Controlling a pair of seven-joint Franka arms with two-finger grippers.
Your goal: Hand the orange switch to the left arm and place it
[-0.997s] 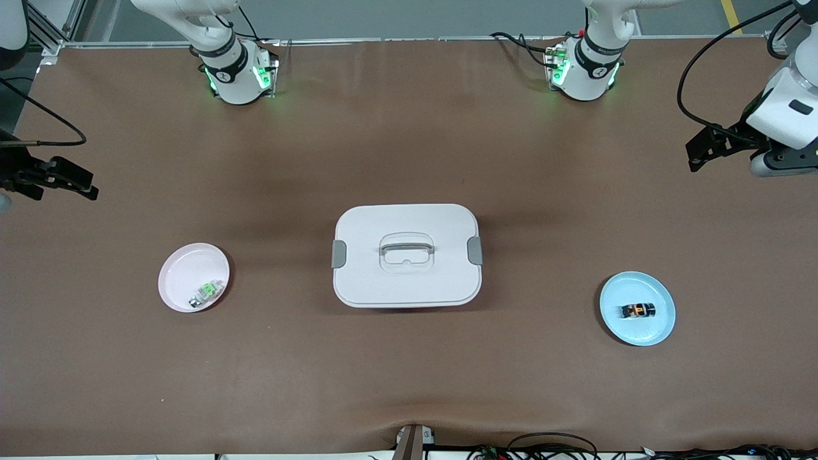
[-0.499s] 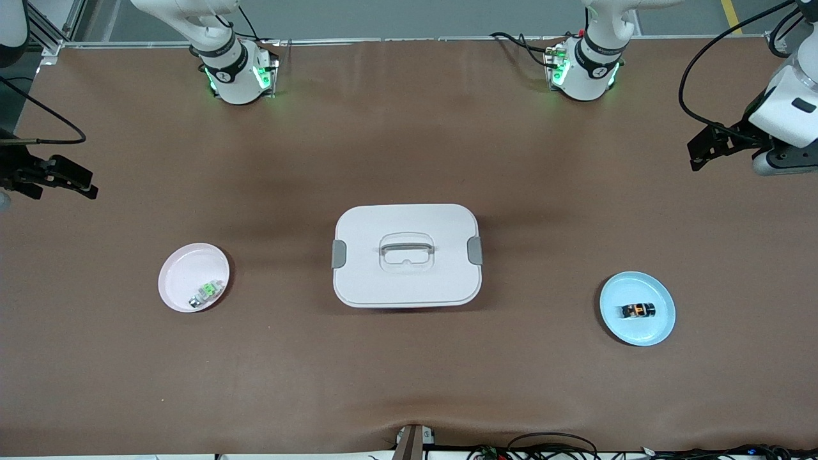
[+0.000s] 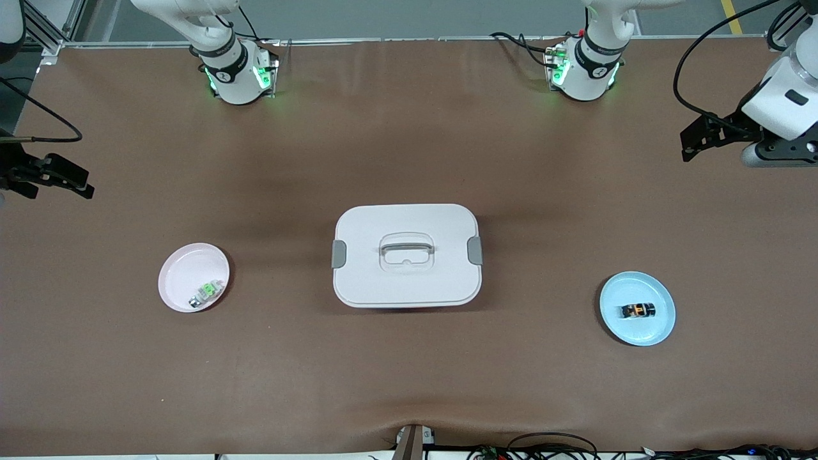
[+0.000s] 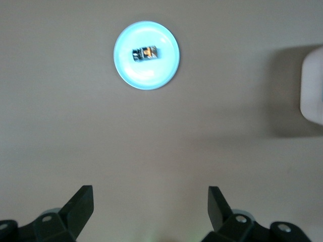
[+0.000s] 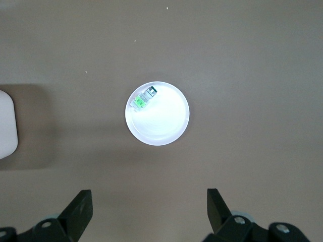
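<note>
Orange switch (image 3: pixel 638 310) lying on a blue plate (image 3: pixel 658 329) toward the left arm's end of the table, well apart from the white box (image 3: pixel 406 255) at centre. Left gripper (image 3: pixel 693 140), jaws spread wide and empty, is raised over bare table near that end. Right gripper (image 3: pixel 61 177), likewise open and empty, is raised at the right arm's end; a pink plate (image 3: pixel 182 271) holds a green-and-clear component (image 3: pixel 206 292).

Left hand (image 3: pixel 687 137) and right hand (image 3: pixel 80 185) both raised, fingers spread wide, empty.
</note>
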